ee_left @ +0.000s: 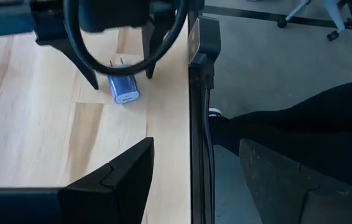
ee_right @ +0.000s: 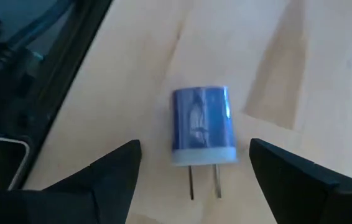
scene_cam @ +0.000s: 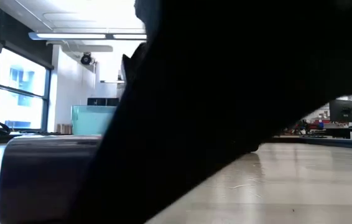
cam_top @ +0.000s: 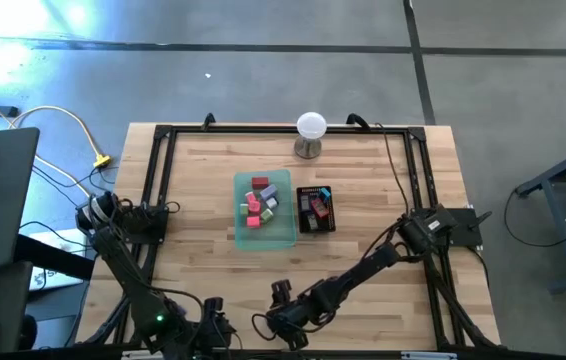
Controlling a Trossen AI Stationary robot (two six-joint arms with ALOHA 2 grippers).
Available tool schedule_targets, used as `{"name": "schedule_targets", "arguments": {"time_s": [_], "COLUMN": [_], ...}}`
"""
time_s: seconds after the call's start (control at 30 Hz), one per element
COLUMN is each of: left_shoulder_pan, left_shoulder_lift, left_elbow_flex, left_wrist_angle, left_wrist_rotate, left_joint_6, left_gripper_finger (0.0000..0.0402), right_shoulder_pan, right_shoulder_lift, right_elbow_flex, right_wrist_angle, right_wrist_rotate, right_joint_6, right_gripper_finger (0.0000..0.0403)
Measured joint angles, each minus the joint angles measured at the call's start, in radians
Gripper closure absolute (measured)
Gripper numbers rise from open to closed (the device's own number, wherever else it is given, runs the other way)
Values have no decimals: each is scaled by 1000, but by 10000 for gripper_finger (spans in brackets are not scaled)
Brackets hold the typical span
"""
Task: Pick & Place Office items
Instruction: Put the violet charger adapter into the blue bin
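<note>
A blue wall-plug charger [ee_right: 202, 124] lies flat on the wood close to the table's near edge, its two metal prongs [ee_right: 204, 182] pointing toward my right wrist. My right gripper [ee_right: 194, 165] is open and low over it, one finger on each side, with gaps showing between fingers and charger. The left wrist view shows the same charger [ee_left: 124, 89] between those fingers. In the high view my right gripper [cam_top: 283, 322] covers it. My left gripper [ee_left: 194, 149] is open and waits at the near edge [cam_top: 211, 325]. More small items lie in the green tray [cam_top: 285, 235] and the black mesh tray [cam_top: 315, 228].
A white ball on a metal stand [cam_top: 310, 132] is at the far middle of the table. A black frame rail [ee_left: 198, 74] runs along the near edge beside the charger. A dark arm fills most of the low view [scene_cam: 238, 93]. Bare wood lies between the trays and the grippers.
</note>
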Motion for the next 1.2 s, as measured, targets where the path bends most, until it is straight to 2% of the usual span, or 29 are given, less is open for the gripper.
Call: {"name": "schedule_targets", "arguments": {"time_s": [0.23,0.37,0.53,0.77,0.93,1.03,1.2], "left_shoulder_pan": [-2,-2,-3,-3,-3,-3,-3], "left_shoulder_lift": [0,0,0,0,0,0,1], "left_elbow_flex": [0,0,0,0,0,0,-13], "left_wrist_angle": [0,0,0,0,0,0,0], "left_wrist_rotate": [-9,-11,-11,-15,-16,-27,-128], "left_joint_6": [1,5,5,-7,-1,41,201], "left_gripper_finger": [172,172,172,172,172,172,172], "right_shoulder_pan": [-6,-7,-7,-8,-8,-5,-9], "right_shoulder_lift": [19,20,22,21,15,-5,-56], "right_elbow_flex": [4,4,3,2,1,0,-3], "right_wrist_angle": [20,20,28,39,24,-27,-68], "right_wrist_rotate": [-19,-15,-17,-42,-12,51,167], "right_joint_6": [15,8,5,-9,-25,-31,-27], "right_gripper_finger": [113,130,179,281,283,283,283]}}
